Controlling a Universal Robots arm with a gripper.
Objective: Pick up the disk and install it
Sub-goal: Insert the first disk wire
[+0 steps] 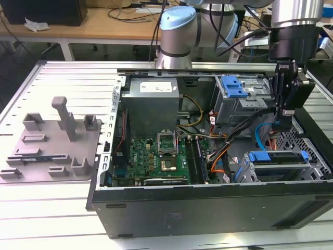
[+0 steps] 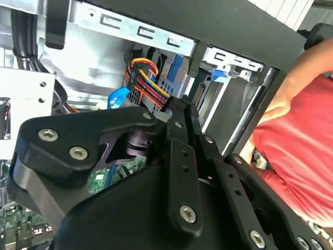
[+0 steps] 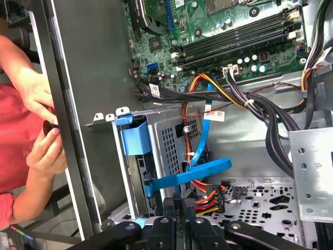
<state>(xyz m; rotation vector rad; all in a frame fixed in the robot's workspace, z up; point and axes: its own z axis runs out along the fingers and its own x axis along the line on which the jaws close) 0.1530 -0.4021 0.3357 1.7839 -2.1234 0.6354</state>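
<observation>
Gripper (image 1: pixel 285 115): over the open computer case (image 1: pixel 208 211), exterior view's right | jaws: nearly closed, most likely holding something thin | disk (image 1: pixel 279 169): seated in the near drive cage (image 1: pixel 248 175) (blue side rails showing)

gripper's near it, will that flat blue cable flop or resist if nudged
Probably floppy: the flat blue cable is thin and curves loosely. Likely light, but it seems tethered near the drive cage, so it may spring back.
</observation>
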